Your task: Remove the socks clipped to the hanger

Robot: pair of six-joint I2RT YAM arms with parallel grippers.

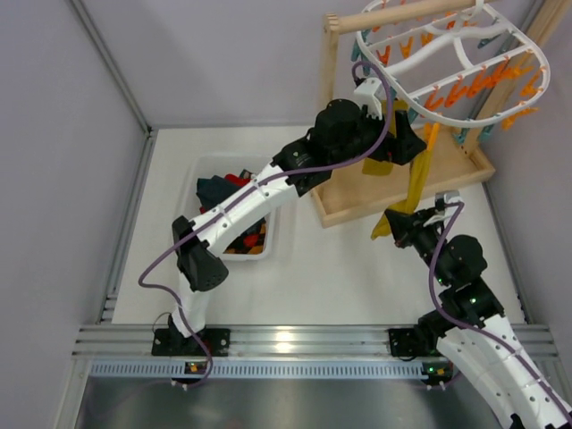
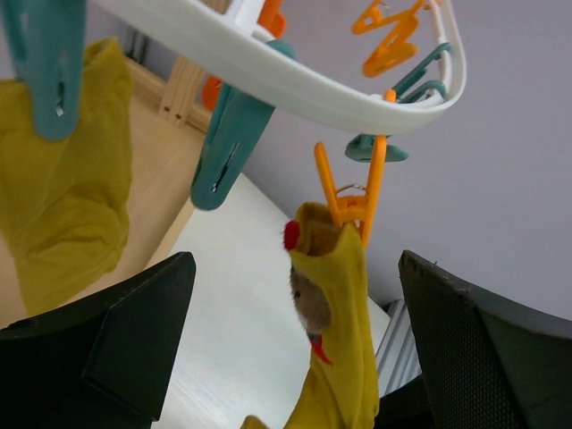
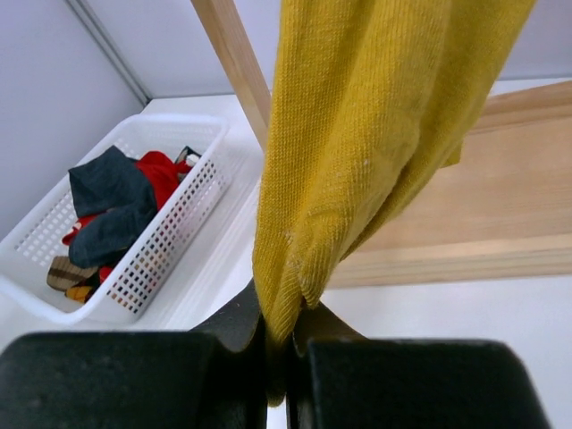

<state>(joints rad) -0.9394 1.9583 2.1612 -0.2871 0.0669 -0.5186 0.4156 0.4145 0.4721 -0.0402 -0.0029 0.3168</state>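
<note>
My right end effector [image 3: 279, 344] is clamped shut on the lower end of a mustard-yellow knitted sock [image 3: 357, 134], with the fabric pinched between both fingers. Seen from above, that sock runs at a slant up to the large white plastic oval hanger [image 2: 295, 85], which sits above the tray base of the light wooden stand [image 3: 465, 223]. My left end effector [image 2: 295, 268] is raised just under the hanger's rim with its fingers [image 2: 98, 349] spread wide, holding nothing. In the gap between them hangs a mustard-yellow sock with red and brown markings [image 2: 344, 340], clipped at its top by an orange clothespin [image 2: 353, 192]. I cannot tell whether it is the sock my right side grips. Further left, a plain mustard-yellow sock [image 2: 63, 197] hangs from a teal clothespin [image 2: 40, 63]. A white perforated plastic basket [image 3: 210, 179] stands on the white desk [image 3: 465, 331] beside the stand, holding a dark teal sock [image 3: 112, 206] and a red sock [image 3: 165, 170].
</note>
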